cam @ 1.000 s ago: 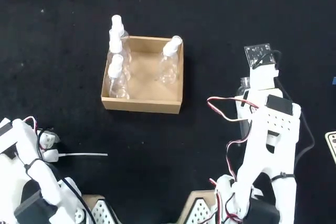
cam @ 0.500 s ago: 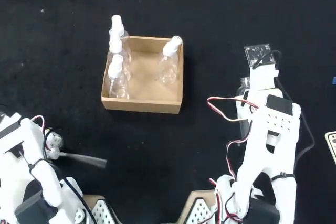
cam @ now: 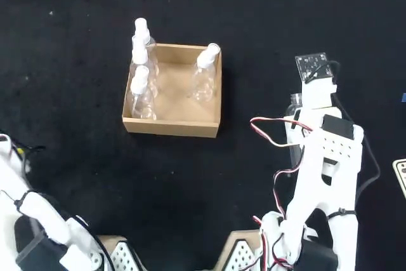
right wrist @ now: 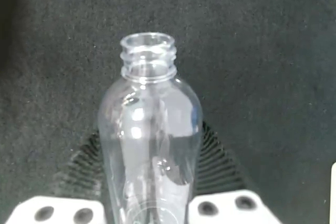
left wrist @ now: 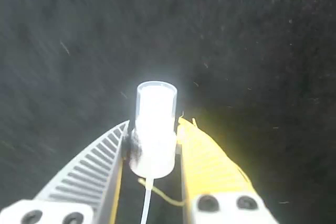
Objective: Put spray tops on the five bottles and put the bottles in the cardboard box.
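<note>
1. The black worktop [cam: 76, 157] runs under everything.
2. The right arm [cam: 323, 176] stretches forward over the right side. The left arm [cam: 25, 220] sits low at the near left edge.
3. The cardboard box [cam: 174, 126] lies open-topped, well apart from the right end effector [right wrist: 152, 148], off to its left. It is also far ahead of the left end effector [left wrist: 152, 142], off to its right.
4. Four capped bottles [cam: 141, 90] stand upright at the box. One is against the wall nearer the right end effector, and three are in a row along the left wall. Whether the rearmost of that row is inside the box or just behind it, I cannot tell.
5. The open-necked bottle [right wrist: 149, 129], clear and uncapped, stands upright between the right end effector's ribbed fingers [right wrist: 215, 161]. They are closed against its lower body, and the threaded neck rises clear above them.
6. The white spray top [left wrist: 155, 129] is pinched between the left end effector's two fingers, which are drawn in tight on its collar. Its cap pokes out beyond the tips.
7. A thin dip tube [left wrist: 147, 203] trails from the spray top back between those fingers.
</note>
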You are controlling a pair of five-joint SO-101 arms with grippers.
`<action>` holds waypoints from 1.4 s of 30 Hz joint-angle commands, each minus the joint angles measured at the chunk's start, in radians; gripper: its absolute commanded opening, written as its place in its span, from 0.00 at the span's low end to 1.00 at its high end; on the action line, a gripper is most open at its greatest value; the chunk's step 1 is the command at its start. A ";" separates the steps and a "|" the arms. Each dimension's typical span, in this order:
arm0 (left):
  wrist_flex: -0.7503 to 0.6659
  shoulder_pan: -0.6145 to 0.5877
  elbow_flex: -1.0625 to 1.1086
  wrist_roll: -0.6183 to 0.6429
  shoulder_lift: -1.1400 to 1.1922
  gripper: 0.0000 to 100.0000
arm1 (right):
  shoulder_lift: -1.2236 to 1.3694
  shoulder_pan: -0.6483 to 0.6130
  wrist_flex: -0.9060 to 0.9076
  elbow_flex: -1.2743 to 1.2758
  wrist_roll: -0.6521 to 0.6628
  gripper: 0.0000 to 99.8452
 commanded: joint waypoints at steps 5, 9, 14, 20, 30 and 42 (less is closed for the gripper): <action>0.005 -0.001 -0.119 -0.305 0.018 0.07 | -0.004 -0.015 -0.012 -0.002 -0.009 0.01; 0.055 0.001 -0.105 -0.442 0.117 0.09 | -0.005 -0.015 0.008 -0.002 -0.009 0.01; 0.052 0.002 -0.125 -0.514 0.262 0.20 | -0.005 -0.017 0.005 -0.002 -0.009 0.01; 0.005 0.001 -0.166 -0.580 0.374 0.21 | -0.005 -0.017 0.005 -0.002 -0.009 0.01; 0.014 0.028 -0.159 -0.542 0.387 0.21 | -0.005 -0.054 0.006 -0.002 -0.044 0.01; 0.097 0.033 -0.166 -0.296 0.396 0.10 | -0.007 -0.071 0.006 -0.004 -0.084 0.01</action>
